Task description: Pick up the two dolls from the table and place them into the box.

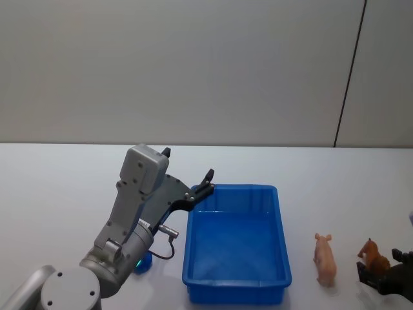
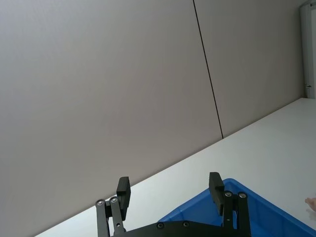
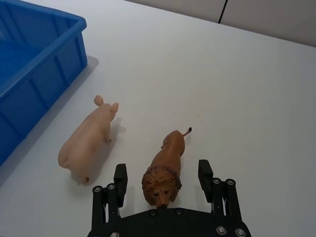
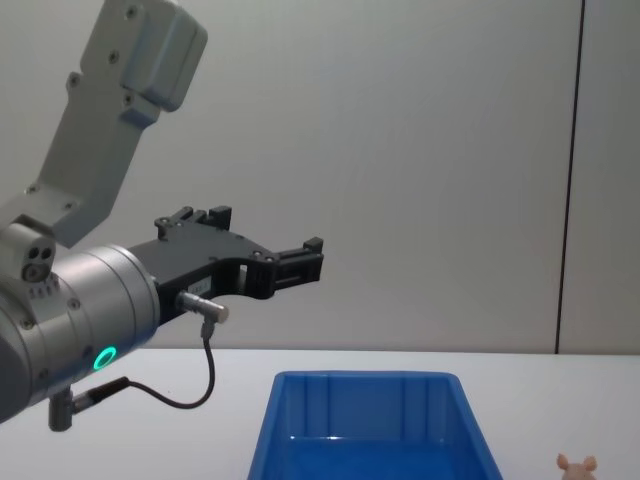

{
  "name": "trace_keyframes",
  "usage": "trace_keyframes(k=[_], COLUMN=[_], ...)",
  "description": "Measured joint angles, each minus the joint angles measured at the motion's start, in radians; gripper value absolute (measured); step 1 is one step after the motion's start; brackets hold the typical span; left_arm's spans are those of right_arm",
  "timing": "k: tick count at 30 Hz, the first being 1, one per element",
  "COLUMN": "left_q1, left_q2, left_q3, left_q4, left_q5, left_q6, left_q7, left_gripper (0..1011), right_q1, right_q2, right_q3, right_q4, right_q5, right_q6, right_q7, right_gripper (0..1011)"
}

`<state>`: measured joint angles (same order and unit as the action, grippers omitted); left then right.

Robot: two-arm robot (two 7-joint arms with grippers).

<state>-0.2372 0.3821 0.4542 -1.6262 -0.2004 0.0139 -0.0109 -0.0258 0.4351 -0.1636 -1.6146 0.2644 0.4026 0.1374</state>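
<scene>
left gripper (image 2: 169, 181) fingers (image 2: 215, 185) apart near box (image 1: 235, 188); right gripper (image 3: 163, 169) fingers (image 3: 205, 170) apart, seemingly astride lion (image 3: 168, 158) (beside pig (image 3: 86, 143)).

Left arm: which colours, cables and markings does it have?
The left arm has rounded silver-grey casings, a glowing green ring light and a thin black cable with a metal plug. The left hand is flat and black, with two blocky fingers.

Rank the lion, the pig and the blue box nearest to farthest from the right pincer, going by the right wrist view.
1. Lion: on the table, between the open fingers of the right pincer.
2. Pig: next out, on the lion's left, toward the box.
3. Blue box: farthest, beyond the pig.
</scene>
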Motion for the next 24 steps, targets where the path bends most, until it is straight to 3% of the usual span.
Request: trace_keyframes(k=[9, 14, 24], left_q1=[0.0, 0.0, 0.0], left_q2=[0.0, 0.0, 0.0], left_q3=[0.0, 0.0, 0.0], left_q4=[0.0, 0.0, 0.0], left_q5=[0.0, 0.0, 0.0], left_q6=[0.0, 0.0, 0.0], left_q7=[0.0, 0.0, 0.0], left_gripper=[1003, 1004, 1003], right_q1=[0.003, 0.005, 0.009], right_q2=[-0.001, -0.001, -0.002], right_q3=[0.003, 0.005, 0.009], right_q4=[0.007, 0.009, -0.004], right_q5=[-0.001, 0.001, 0.001], right_q6=[0.022, 0.028, -0.017], right_q7=[0.003, 0.006, 0.012], right_gripper=[676, 474, 429])
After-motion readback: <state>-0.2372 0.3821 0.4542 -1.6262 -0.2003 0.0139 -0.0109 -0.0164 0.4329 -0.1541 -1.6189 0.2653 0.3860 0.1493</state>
